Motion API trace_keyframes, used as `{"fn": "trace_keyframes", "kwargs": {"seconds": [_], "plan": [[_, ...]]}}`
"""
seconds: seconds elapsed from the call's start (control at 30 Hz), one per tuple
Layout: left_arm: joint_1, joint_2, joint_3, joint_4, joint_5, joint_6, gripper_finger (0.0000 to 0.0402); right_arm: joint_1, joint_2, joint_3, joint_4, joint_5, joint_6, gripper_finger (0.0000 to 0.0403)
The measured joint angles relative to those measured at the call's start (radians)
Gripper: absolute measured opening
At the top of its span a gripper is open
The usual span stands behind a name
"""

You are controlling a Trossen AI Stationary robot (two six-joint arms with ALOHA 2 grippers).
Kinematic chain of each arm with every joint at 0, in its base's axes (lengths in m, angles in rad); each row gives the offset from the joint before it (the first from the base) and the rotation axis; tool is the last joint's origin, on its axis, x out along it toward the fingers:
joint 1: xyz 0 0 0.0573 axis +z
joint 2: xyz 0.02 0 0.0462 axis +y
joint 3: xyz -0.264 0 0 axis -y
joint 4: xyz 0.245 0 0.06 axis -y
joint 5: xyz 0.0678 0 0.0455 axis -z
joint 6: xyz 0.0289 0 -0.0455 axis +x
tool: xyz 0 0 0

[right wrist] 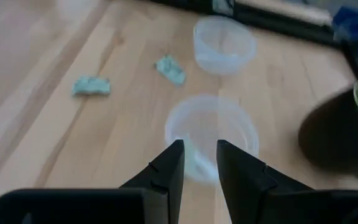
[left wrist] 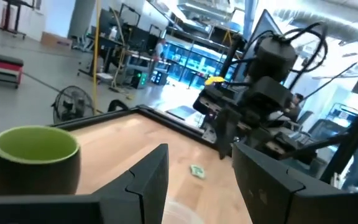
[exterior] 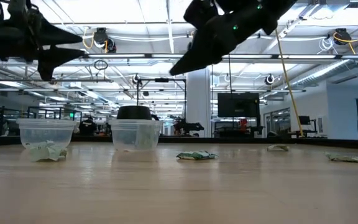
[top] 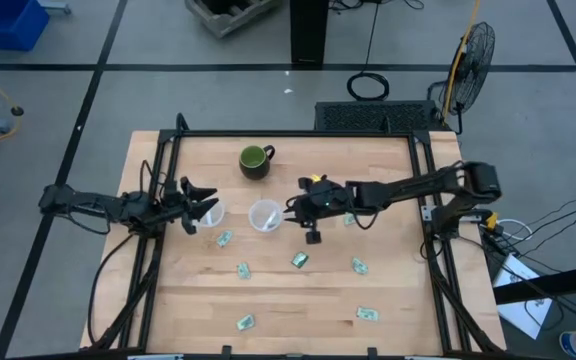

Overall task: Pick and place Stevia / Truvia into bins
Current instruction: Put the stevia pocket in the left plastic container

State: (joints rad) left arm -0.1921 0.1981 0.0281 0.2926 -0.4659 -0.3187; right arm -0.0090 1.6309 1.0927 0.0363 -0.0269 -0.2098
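- Left gripper (top: 205, 203): it hovers above the left cup (top: 211, 213), at the table's left-centre. Its fingers (left wrist: 146, 177) are spread, with nothing between them.
- Right gripper (top: 293, 208): it hangs just beside the right cup (top: 264, 215), on that cup's right. In the right wrist view the fingers (right wrist: 169, 168) stand slightly apart with a narrow gap — no sachet shows between them.
- Cups: both stand upright near the table's centre, side by side, clear of each other.
- Mug (top: 255, 161): dark green, it stands behind the cups, toward the table's far edge.
- Sachets: seven lie flat on the bare wood in front of the cups and to their right — one (top: 225, 238) just in front of the left cup, one (top: 243, 270) farther forward, one (top: 299, 260) in front of the right cup, two (top: 359, 266) to the right, and two near the front edge (top: 245, 322) (top: 368, 314).
- Cup contents: whether either cup holds a sachet cannot be told.
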Motion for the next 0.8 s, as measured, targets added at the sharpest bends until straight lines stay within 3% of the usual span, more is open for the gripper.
{"fn": "trace_keyframes", "kwargs": {"seconds": [0.13,0.3,0.43,0.63,0.8], "plan": [[-0.053,0.127,0.089,-0.002,-0.05,0.05,0.0184,0.0,-0.052,0.0,-0.105,0.0,0.013,0.0091],[-0.133,0.387,0.248,-0.021,-0.123,0.153,0.0184,0.0,-0.073,0.0,-0.149,0.003,0.014,0.0091],[-0.189,0.594,0.397,-0.186,-0.164,0.157,0.0184,0.0,-0.073,0.0,-0.158,0.006,0.013,0.0091],[-0.274,0.821,0.591,-0.608,-0.103,-0.186,0.0184,0.0,-0.073,-0.001,-0.209,0.006,0.011,0.0091],[-0.328,0.943,0.66,-0.724,-0.021,-0.498,0.0184,0.0,-0.073,-0.028,-0.198,0.006,0.003,0.0091]]}}
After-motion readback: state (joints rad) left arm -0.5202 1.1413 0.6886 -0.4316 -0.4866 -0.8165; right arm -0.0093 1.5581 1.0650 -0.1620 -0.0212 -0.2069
